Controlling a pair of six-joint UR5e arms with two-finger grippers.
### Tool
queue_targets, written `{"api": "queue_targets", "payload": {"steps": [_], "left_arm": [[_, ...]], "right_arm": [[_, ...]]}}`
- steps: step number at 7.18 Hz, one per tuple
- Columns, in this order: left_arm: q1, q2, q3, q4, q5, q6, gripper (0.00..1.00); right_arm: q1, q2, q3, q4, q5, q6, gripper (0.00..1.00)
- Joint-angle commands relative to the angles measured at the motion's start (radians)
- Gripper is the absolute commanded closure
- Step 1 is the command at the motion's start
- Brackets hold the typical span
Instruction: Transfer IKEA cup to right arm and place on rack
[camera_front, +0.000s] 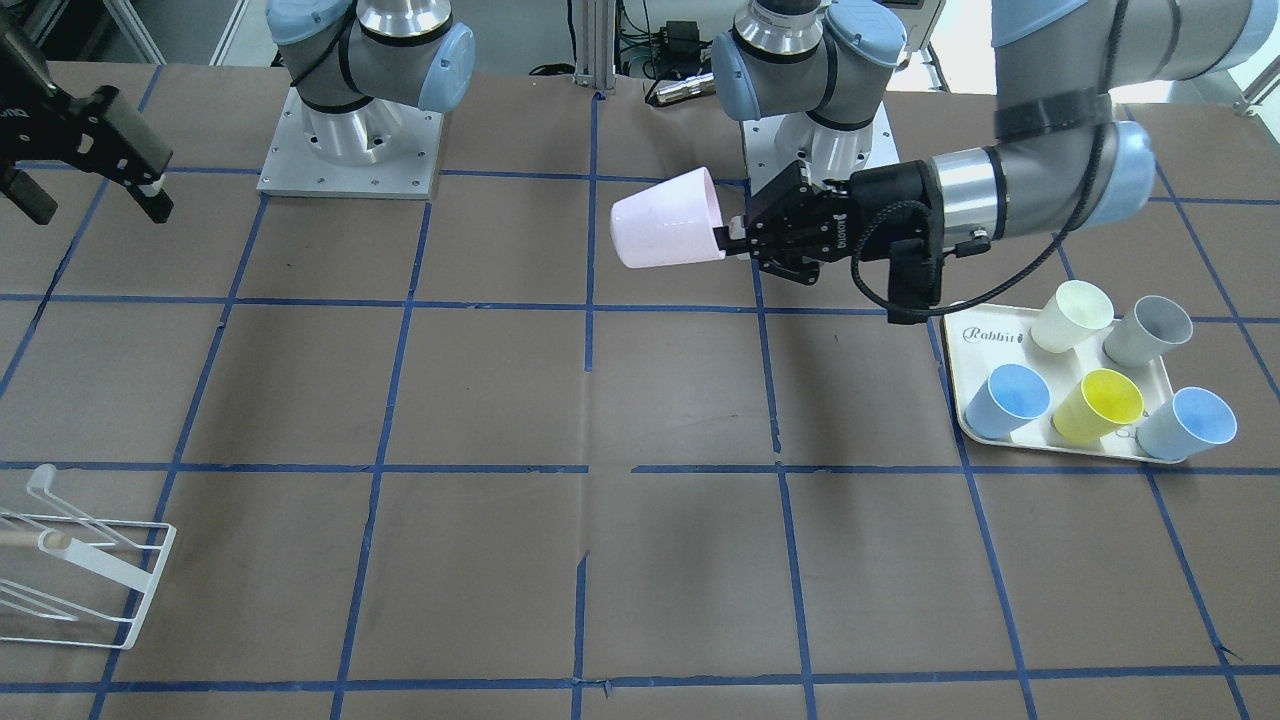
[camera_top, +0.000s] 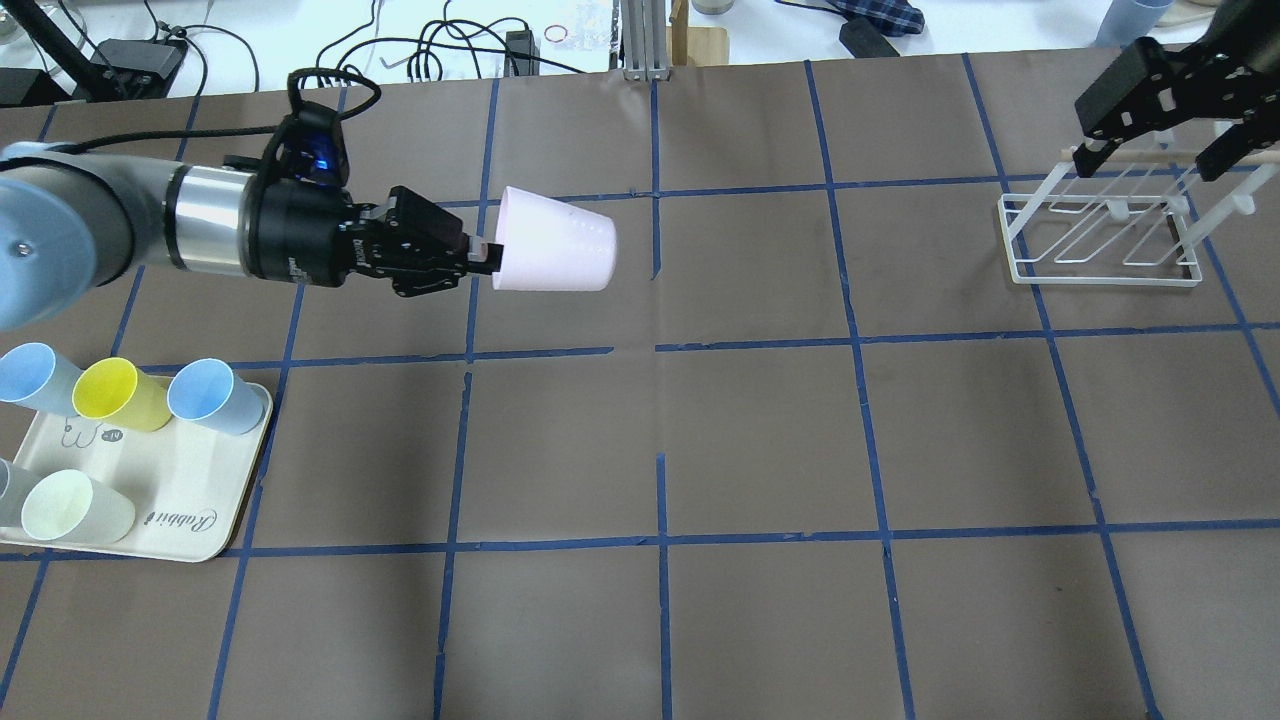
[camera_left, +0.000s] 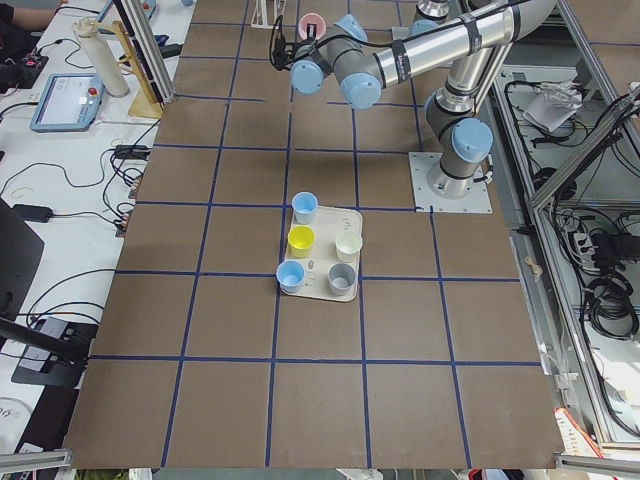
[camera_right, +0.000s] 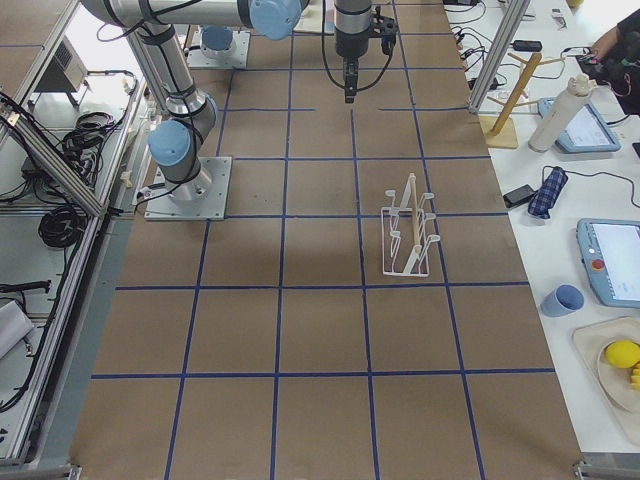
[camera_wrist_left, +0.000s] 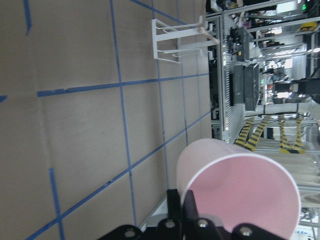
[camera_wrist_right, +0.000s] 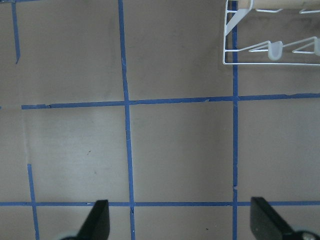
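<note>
Left gripper (camera_top: 485, 258) pinching rim of IKEA cup (camera_top: 555, 255), right gripper (camera_top: 1150, 160) wide, empty, high above table on robot side of rack (camera_right: 408, 232)

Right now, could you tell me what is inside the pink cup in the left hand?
The pink cup looks empty: only bare wall shows. The left hand, pinching its rim, hides the lowest part.

We view the table (camera_top: 760, 440) from overhead, front and both ends; wrist cams sit close. Overhead and front share the rack (camera_top: 1100, 236).

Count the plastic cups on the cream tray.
5, on the cream rectangular tray: robot-side row, cream-white plastic tumbler, grey tumbler; outer row, light blue tumbler, yellow tumbler, second light blue tumbler. None seems hidden.
</note>
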Motion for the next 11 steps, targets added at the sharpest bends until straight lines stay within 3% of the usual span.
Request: {"api": "queue_targets", "payload": {"steps": [1,3,4,6,7,11], "left_arm": [[-0.113,-0.009,-0.1,0.027,-0.273,0.006,1.0],[-0.22,-0.057,-0.106,0.116,-0.459,0.009,1.0],[-0.233,-0.081,-0.105,0.116,-0.466,0.009,1.0],[-0.291,-0.1,-0.105,0.143,-0.472,0.009,1.0],[-0.296,-0.108,-0.105,0.145,-0.472,0.009,1.0],[-0.322,-0.112,-0.1,0.159,-0.471,0.011,1.0]], "right_arm": [[-0.144,-0.007,0.0,0.087,0.103,-0.121,0.0],[-0.267,-0.008,0.0,0.257,0.259,-0.199,0.0],[-0.288,-0.008,0.0,0.304,0.266,-0.221,0.0],[-0.332,-0.008,0.002,0.527,0.413,-0.281,0.0],[-0.332,-0.002,0.008,0.604,0.445,-0.287,0.0],[-0.332,0.062,0.011,0.782,0.657,-0.333,0.0]]}}
